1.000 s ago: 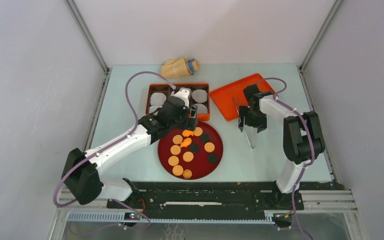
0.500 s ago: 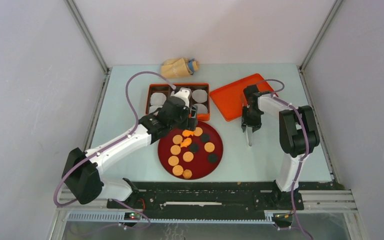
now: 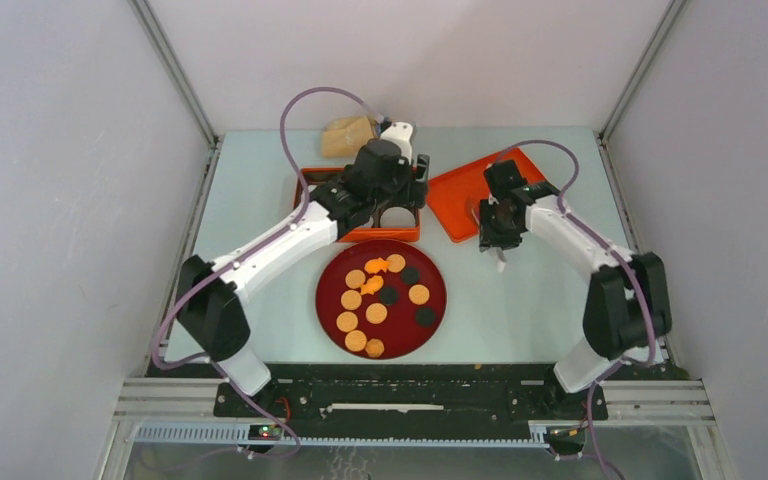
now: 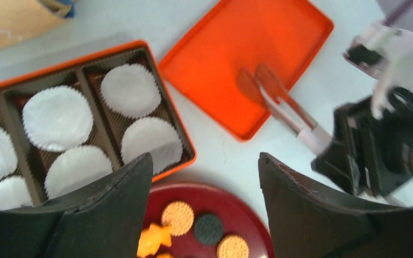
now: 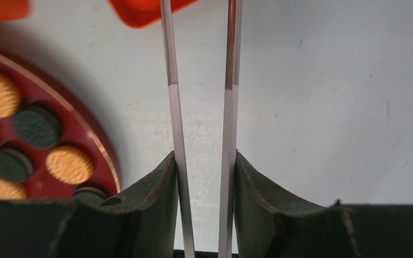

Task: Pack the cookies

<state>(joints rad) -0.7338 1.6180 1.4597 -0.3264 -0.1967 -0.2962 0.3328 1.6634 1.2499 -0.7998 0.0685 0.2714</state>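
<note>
A: The left gripper (image 4: 204, 164) is held out over the orange compartment box (image 4: 174, 115), and its fingers are spread wide, with the near edge of the box seen through the gap.

B: White paper liners (image 4: 130, 90) are set in the box's compartments, two to each. And the right side?

A: The right gripper (image 5: 204, 164) is pressed in on a pair of metal tongs (image 5: 229, 80). Both thin arms are pinched against the inner faces of the fingers, yet a gap is left between the arms themselves.

B: From the left wrist view the tongs' orange-red tips are seen over the near corner of the flat orange tray (image 4: 236, 64). Whether the tray is touched there cannot be told.

A: Now the cookies (image 3: 376, 313). They are all found on the dark red round plate (image 3: 441, 300), lying flat and loosely scattered.

B: Tan rounds and black rounds are mixed there, and the bright orange star-like pieces are placed toward the plate's far side.

A: The plate is set just beside the box's near edge, between the two arms, on the pale table (image 3: 520, 310).

B: A tan pouch (image 3: 345, 135) is seen at the table's far edge, behind the box.
</note>
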